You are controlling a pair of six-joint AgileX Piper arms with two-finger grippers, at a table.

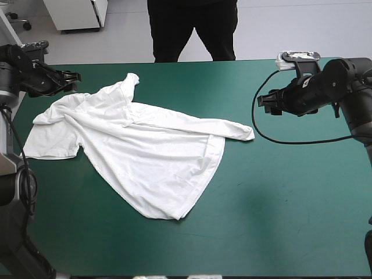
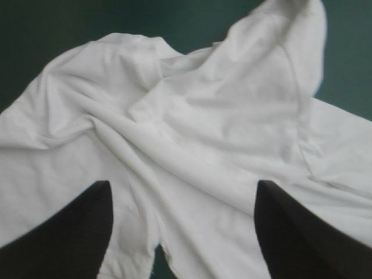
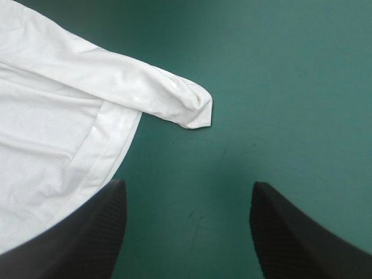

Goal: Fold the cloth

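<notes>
The T-shirt (image 1: pixel 145 157) lies spread but rumpled on the left half of my teal-green surface (image 1: pixel 279 203). It is thin white knit, creased in long diagonal ridges, and one folded edge tapers to a rounded tip. My left hand (image 2: pixel 181 186) hovers released over its folds. My right hand (image 3: pixel 187 183), fingers apart, hangs above bare cover beside the stitched hem (image 3: pixel 107 157).

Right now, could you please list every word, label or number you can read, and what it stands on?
None can be read. The T-shirt shows plain white, with no print or tag visible; the teal-green cover bears no marking in any view.
</notes>
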